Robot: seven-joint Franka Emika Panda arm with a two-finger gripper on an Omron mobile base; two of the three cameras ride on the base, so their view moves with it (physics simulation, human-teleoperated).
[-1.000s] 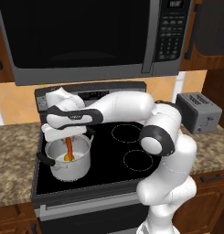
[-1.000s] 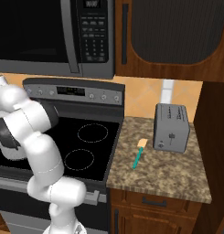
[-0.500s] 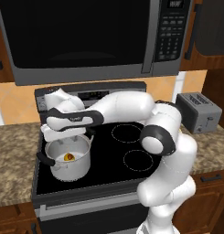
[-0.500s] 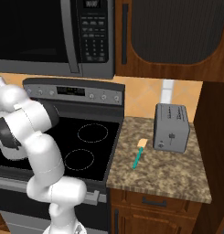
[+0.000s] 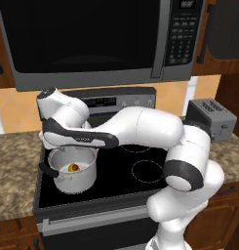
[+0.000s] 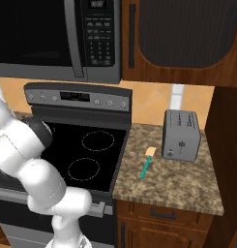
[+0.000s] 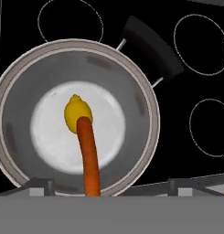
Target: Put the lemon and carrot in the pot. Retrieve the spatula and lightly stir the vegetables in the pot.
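Now the lemon (image 7: 77, 112) lies on the pot's floor, straight ahead of the jaws in the hand view, and the carrot (image 7: 88, 157) leans inside with its blunt end touching the lemon and its length running back toward the jaws. We judge both vegetables delivered, so the first half of the task looks done. The pot (image 7: 141, 107) sits on the stove's (image 5: 126, 171) black glass directly beneath the gripper (image 7: 106, 186), 1 black handle pointing away from the jaws. The 2 fingertips stand far apart at the bottom of the hand view, spread wide with nothing pinched; the carrot passes between them untouched, as far as we can tell.

The step in hand, we judge, is the retreat and the move to the spatula (image 6: 146, 164). It lies well off to the side of the jaws, across the cooktop on the granite counter (image 6: 178, 184), just beside the toaster (image 6: 181, 134), teal handle toward the counter's front edge.

To do this well we would lift straight up from above the pot's mouth first, so the fingers clip neither the carrot's near end nor the rim. Then we would come down over the handle's middle with the jaws across it, keeping clear of the toaster. A grip far from the head should leave enough reach to stir lightly.
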